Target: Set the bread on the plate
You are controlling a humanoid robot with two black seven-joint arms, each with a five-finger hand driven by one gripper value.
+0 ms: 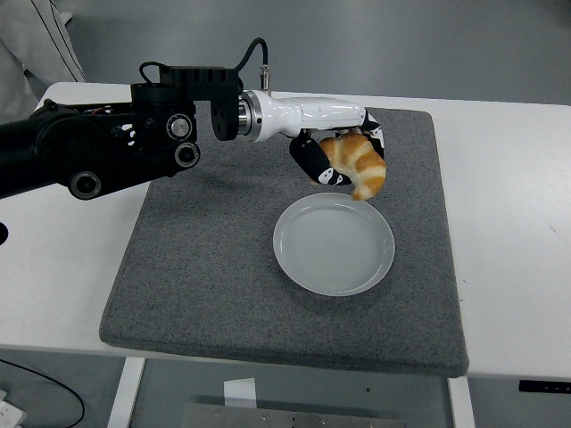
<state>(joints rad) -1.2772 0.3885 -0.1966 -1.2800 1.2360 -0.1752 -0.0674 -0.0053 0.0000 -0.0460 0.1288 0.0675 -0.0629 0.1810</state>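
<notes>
Where the left arm [107, 147] reaches in from the left edge of the frame, its black joints give way to a white forearm that ends in the left hand [343, 147], just right of centre in the upper half of the picture. That hand is clenched around the bread [359, 165], a golden croissant-shaped piece whose lower tip points downward. The bread hangs in the air, clear of any surface, and in the picture its tip sits at the upper right rim of the plate [333, 243]. The black thumb [314, 160] presses the bread from the left side while the other fingers wrap over its top. The plate is pale, round and holds nothing, lying flat on the grey mat [205, 259] a little right of the frame's centre. The mat covers most of the white table [508, 205]. In the upper left corner a piece of light-coloured cloth [36, 45] shows beyond the table's far edge.
</notes>
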